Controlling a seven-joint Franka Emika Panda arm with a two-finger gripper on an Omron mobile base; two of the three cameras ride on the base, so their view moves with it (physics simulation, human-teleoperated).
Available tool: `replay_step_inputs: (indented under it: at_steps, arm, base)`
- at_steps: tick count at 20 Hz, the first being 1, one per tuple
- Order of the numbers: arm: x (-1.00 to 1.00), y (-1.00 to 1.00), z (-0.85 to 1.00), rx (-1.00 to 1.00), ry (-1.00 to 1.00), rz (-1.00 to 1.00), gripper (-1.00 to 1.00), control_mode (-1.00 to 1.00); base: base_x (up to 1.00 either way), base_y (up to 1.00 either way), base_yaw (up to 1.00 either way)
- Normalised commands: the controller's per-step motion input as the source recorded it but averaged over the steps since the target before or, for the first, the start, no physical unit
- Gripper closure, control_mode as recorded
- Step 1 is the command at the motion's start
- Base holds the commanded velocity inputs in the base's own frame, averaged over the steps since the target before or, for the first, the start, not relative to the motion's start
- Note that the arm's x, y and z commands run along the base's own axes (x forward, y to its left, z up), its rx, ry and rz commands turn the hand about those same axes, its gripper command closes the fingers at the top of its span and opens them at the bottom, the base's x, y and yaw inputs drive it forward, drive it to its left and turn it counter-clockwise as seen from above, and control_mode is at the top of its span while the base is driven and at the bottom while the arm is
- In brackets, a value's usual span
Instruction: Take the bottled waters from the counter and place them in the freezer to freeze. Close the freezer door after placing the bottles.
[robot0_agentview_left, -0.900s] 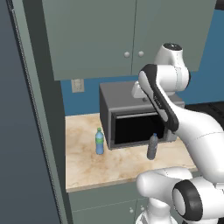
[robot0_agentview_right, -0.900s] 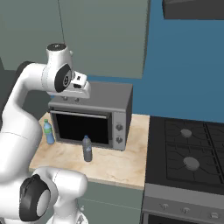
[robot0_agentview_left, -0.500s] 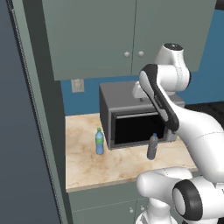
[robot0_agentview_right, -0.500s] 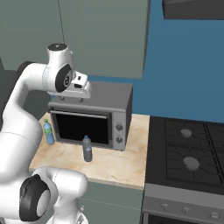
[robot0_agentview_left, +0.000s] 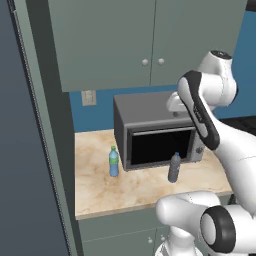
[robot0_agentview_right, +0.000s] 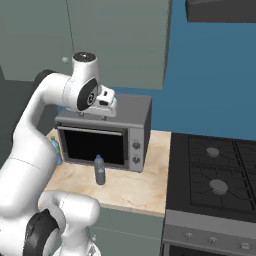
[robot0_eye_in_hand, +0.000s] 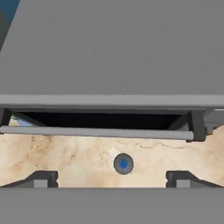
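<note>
Beige marbled stone makes up the counter (robot0_agentview_left: 100, 192), and both water bottles stand on it in front of a grey toaster oven (robot0_agentview_left: 155, 132). The light blue bottle (robot0_agentview_left: 114, 161) with its green cap stands upright by the oven's left front corner, close to the tall dark freezer (robot0_agentview_left: 30, 165) that rises along the left. The smoky grey bottle (robot0_agentview_left: 174, 167) stands upright a little out from the oven's glass door, well apart from the blue one; from the other side it shows (robot0_agentview_right: 100, 170) between the oven and the counter edge. A black stove top (robot0_agentview_right: 215, 175) lies to the right.

The gripper (robot0_eye_in_hand: 112, 177) hangs above the oven, looking straight down over its front bar handle (robot0_eye_in_hand: 96, 131). Its fingers (robot0_eye_in_hand: 41, 178) stand spread wide with nothing between them, and the grey bottle's cap (robot0_eye_in_hand: 123, 163) sits below, in the gap.
</note>
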Motion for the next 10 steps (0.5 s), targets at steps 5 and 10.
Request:
replay_step_inputs:
  at_steps: [5,10]
  arm:
    - [-0.34,-0.67,-0.14,0.25,-0.09,0.11,-1.0,-1.0]
    - [-0.23,-0.64,-0.33,0.24,-0.28,0.24,-1.0,-1.0]
  base:
    - [0.0,0.0,0.0]
    - [0.0,0.0,0.0]
